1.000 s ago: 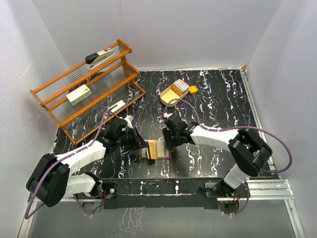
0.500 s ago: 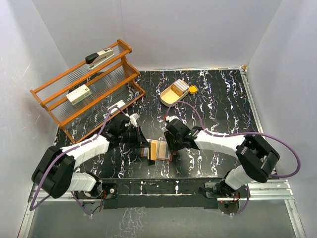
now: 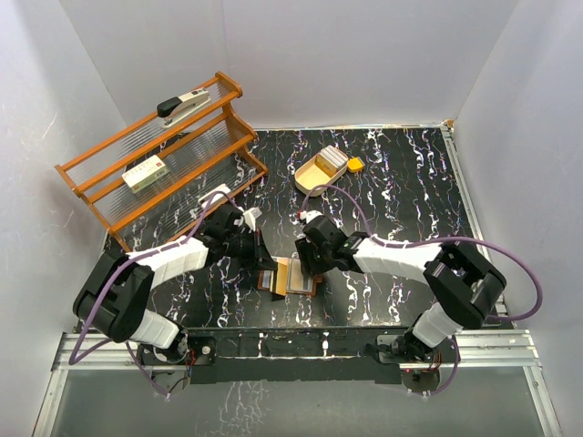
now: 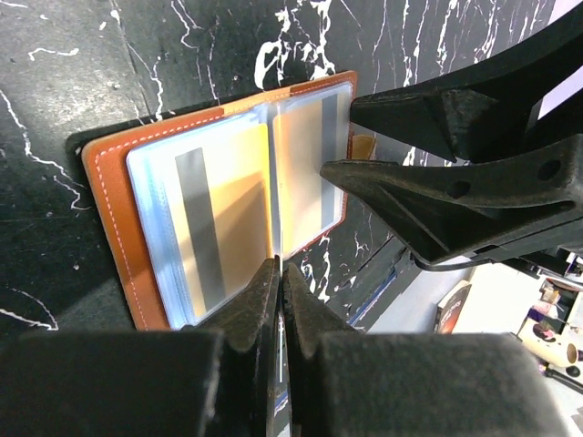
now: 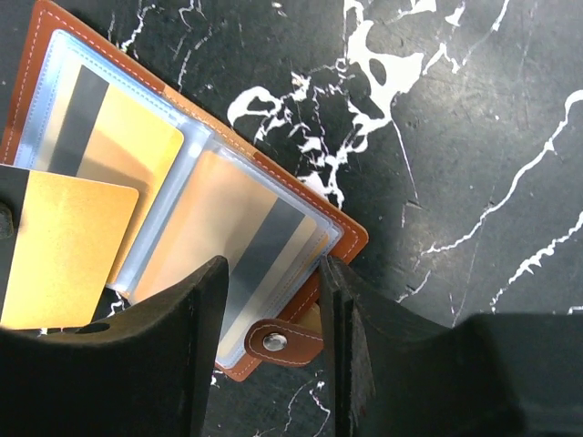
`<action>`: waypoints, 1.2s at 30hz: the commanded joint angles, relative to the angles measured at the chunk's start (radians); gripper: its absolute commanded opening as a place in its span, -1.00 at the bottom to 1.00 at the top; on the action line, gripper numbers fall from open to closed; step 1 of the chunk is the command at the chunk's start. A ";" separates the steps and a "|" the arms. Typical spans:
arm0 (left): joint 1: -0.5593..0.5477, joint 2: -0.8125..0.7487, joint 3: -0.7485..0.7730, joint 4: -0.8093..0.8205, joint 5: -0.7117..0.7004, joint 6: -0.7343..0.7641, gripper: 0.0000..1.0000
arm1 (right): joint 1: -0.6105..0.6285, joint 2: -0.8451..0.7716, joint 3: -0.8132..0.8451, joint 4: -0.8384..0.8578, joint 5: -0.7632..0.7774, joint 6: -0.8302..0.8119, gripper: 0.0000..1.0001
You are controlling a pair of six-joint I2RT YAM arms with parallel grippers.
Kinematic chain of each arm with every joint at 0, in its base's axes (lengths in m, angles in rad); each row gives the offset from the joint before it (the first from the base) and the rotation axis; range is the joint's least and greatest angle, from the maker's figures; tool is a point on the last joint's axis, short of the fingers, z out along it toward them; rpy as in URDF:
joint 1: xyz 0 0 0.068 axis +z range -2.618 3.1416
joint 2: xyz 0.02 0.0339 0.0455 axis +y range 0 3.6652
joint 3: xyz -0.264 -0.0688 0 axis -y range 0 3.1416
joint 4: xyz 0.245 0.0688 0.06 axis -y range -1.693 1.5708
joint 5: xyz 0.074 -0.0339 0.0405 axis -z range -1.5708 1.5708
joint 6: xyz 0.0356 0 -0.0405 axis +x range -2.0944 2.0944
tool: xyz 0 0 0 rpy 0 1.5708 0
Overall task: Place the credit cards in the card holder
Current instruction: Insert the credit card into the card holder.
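The brown card holder (image 3: pixel 293 275) lies open on the black table, with clear sleeves inside. A gold card with a grey stripe sits in each page, shown in the left wrist view (image 4: pixel 214 218) and the right wrist view (image 5: pixel 246 246). My left gripper (image 3: pixel 266 262) (image 4: pixel 278 266) is shut on a gold credit card (image 5: pixel 64 246), seen edge-on at the holder's middle fold. My right gripper (image 3: pixel 303 264) (image 5: pixel 273 273) is open. Its fingers straddle the holder's right page just above the snap tab (image 5: pixel 273 339). The holder's orange-brown cover (image 4: pixel 109 209) also shows.
A wooden rack (image 3: pixel 164 155) stands at the back left with a stapler (image 3: pixel 182 105) and a white-and-green box (image 3: pixel 144 173). A tan oval tray (image 3: pixel 314 173) and a small yellow block (image 3: pixel 355 165) sit behind the holder. The table's front rail runs along the near edge.
My left wrist has swung back and to the right while staying at the holder. The right gripper has opened a little wider. The holder has slid slightly to the right.
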 commanded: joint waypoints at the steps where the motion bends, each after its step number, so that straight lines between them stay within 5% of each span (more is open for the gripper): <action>1: 0.016 -0.034 0.035 -0.075 0.003 0.006 -1.00 | -0.005 0.030 0.006 0.087 -0.059 -0.045 -0.14; 10: 0.017 -0.094 -0.032 -0.157 -0.083 -0.058 -1.00 | -0.001 0.050 -0.016 0.172 -0.171 -0.144 -0.16; 17: 0.017 -0.186 -0.045 -0.093 -0.030 -0.118 -1.00 | 0.001 -0.059 0.025 0.069 -0.072 -0.102 -0.14; 26: 0.019 -0.116 0.047 -0.106 -0.024 -0.005 -1.00 | 0.001 -0.039 0.049 -0.005 0.082 0.105 -0.01; 36: 0.034 -0.019 0.041 -0.076 0.028 0.049 -1.00 | 0.001 0.033 0.055 0.061 0.030 0.122 -0.14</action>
